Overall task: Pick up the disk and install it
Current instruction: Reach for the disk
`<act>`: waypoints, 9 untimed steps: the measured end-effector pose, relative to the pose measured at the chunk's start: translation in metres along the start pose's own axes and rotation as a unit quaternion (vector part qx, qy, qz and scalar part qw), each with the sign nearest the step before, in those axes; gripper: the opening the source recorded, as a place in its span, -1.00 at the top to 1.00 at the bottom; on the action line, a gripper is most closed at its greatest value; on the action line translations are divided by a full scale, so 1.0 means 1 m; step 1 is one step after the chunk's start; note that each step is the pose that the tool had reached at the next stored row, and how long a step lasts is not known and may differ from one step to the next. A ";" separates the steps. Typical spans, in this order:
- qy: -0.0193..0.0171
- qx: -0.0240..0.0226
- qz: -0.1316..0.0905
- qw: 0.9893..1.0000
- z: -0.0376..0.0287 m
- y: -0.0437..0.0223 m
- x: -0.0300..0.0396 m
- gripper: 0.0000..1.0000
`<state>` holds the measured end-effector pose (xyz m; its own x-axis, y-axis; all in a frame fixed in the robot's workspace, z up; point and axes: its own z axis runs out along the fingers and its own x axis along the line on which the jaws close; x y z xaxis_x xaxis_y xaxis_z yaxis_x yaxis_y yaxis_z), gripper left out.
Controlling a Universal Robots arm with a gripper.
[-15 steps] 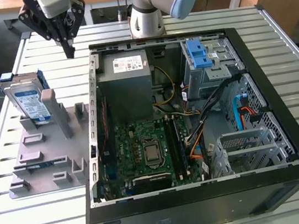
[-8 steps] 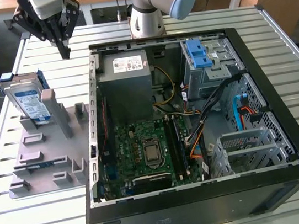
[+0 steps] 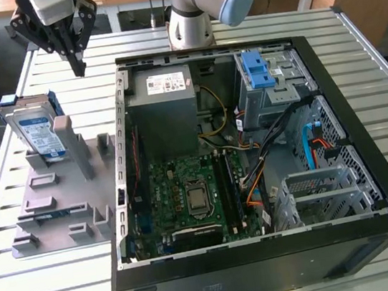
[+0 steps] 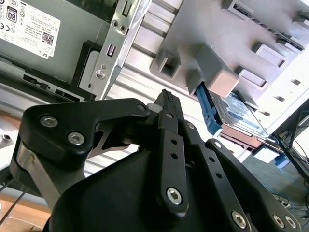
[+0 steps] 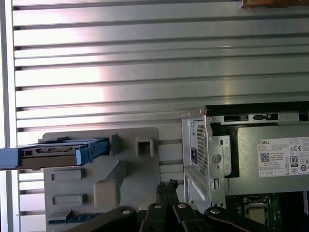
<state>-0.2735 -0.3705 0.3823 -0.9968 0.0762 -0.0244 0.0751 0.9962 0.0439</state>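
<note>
Right now the gripper [image 3: 80,66] hangs clear above the grey holder [image 3: 58,208], over the side of it that faces the open computer case [image 3: 269,265]. Its fingers are pressed together with nothing between them, as both wrist views also suggest. The disk [image 3: 37,131] is not under the tips. It stands on edge in a slot at the holder's end, against one of the holder's upright posts [image 3: 71,145], untouched, with its blue carrier frame [image 5: 94,149] poking out past the holder. The grey power supply box [image 3: 166,102] sits inside the case, just beside the holder. I judge the main risk to be the clenched fingers: brought down like this, they would butt the disk's top edge rather than straddle it. With the gripper off to one side, a finger could also catch the post, or pinch only the plastic frame and tilt the disk so that it jams in the slot.
</note>
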 end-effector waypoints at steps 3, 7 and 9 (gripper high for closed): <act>0.000 0.000 0.000 1.000 0.0004 0.0012 0.0049 0.80; 0.000 0.000 0.000 1.000 0.0009 0.0016 0.0107 0.80; 0.001 0.000 0.000 1.000 0.0012 0.0017 0.0145 0.80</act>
<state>-0.2879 -0.3676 0.3808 -0.9968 0.0761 -0.0234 0.0750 0.9962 0.0439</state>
